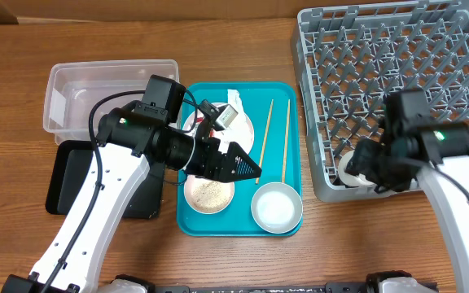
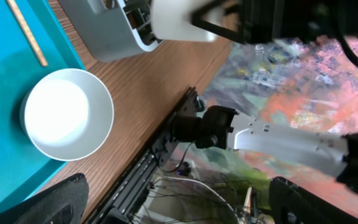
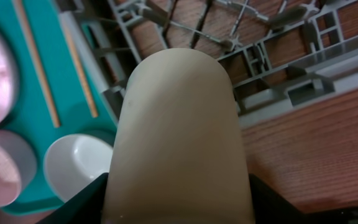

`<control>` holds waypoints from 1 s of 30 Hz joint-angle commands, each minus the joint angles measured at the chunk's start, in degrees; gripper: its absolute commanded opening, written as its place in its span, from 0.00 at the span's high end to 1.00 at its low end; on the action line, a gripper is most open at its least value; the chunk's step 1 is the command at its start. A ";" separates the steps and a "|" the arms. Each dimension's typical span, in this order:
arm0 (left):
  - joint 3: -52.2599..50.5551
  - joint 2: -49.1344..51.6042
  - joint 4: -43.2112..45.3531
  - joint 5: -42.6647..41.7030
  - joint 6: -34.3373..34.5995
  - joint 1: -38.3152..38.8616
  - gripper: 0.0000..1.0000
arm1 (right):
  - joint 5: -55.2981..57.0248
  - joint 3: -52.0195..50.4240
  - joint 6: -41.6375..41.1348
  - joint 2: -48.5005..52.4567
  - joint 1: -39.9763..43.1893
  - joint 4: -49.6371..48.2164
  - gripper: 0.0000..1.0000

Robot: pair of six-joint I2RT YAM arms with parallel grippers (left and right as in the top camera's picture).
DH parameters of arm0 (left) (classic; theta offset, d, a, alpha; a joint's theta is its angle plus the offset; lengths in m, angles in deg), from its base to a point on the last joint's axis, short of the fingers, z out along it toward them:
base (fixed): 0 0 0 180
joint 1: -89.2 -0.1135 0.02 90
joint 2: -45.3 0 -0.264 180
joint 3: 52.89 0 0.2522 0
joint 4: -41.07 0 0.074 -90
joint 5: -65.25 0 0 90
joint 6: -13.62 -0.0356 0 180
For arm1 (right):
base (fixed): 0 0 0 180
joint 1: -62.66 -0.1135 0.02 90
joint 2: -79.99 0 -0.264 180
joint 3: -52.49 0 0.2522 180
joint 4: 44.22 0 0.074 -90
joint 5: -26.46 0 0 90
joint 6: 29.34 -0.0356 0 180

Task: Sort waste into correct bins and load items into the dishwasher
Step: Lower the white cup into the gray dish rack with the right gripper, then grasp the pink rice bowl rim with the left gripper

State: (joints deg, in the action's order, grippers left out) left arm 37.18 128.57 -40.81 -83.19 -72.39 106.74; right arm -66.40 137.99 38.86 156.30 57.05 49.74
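**Cup at the rack, most left to do**

The cup [image 3: 179,124] is clamped between the right gripper's [image 3: 178,205] fingers over the rack's [image 1: 397,49] near-left corner, not yet set down. Two bowls [image 1: 276,207], one with rice [image 1: 208,193], and the chopsticks [image 1: 286,140] lie on the teal tray [image 1: 238,230]; the tub [image 1: 80,94] looks empty. The left gripper [image 1: 249,169] hangs above the bowls, fingers wide apart, holding nothing

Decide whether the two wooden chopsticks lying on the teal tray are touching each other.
Apart. The overhead view shows a strip of bare teal tray between the slanted chopstick and the straighter chopstick along their whole length.
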 commanded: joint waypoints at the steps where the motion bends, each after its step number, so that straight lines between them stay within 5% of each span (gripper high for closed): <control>1: 0.68 -0.48 -0.66 2.75 -2.73 0.87 0.07 | 1.88 0.70 -1.16 5.09 0.22 -0.68 0.36; 6: 0.68 -0.48 -0.63 12.26 -0.94 4.55 0.11 | 1.68 1.14 -0.74 7.08 0.22 -4.76 0.20; 12: 0.68 -0.46 -0.17 26.08 3.65 11.34 0.11 | 1.29 5.31 -0.74 4.44 0.22 -5.20 0.22; 22: 0.68 -0.31 2.64 32.89 8.74 15.93 0.19 | 1.01 5.66 -0.72 -3.52 0.22 -6.45 0.21; 26: 0.59 1.42 4.00 44.04 9.77 22.67 0.20 | -3.48 5.66 -0.76 -9.68 0.22 -8.26 0.19; 30: 0.57 5.38 2.58 59.89 19.82 27.89 0.34 | -6.08 5.64 -0.74 -15.10 0.22 -8.96 0.18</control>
State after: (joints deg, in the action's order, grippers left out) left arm 37.20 130.75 -37.57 -38.60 -60.48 131.94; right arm -69.32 142.06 38.21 145.13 57.05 41.07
